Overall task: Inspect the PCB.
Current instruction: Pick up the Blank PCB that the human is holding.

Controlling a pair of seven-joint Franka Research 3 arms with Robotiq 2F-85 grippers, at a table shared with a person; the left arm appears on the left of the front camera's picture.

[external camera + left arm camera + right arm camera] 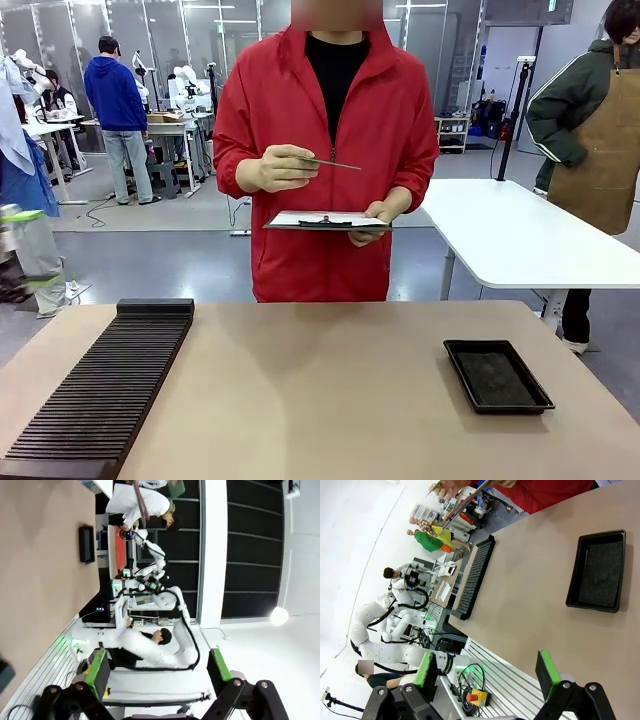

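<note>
Across the table a person in a red jacket holds the PCB [334, 164], a thin board seen edge-on, level in one hand [283, 168] at chest height. Their other hand carries a white clipboard [326, 220] just beneath it. In the left wrist view my left gripper [158, 670] is open, its green-padded fingers [97, 672] wide apart with nothing between them. My right gripper [486, 672] is likewise open and empty, above the near edge of the table, well short of the person.
A black shallow tray [497, 377] lies on the tan table [320, 400] at the right, also seen as tray [597, 572]. A long black slotted rack [100, 390] runs along the left side. A white table [520, 235] and another person stand behind at the right.
</note>
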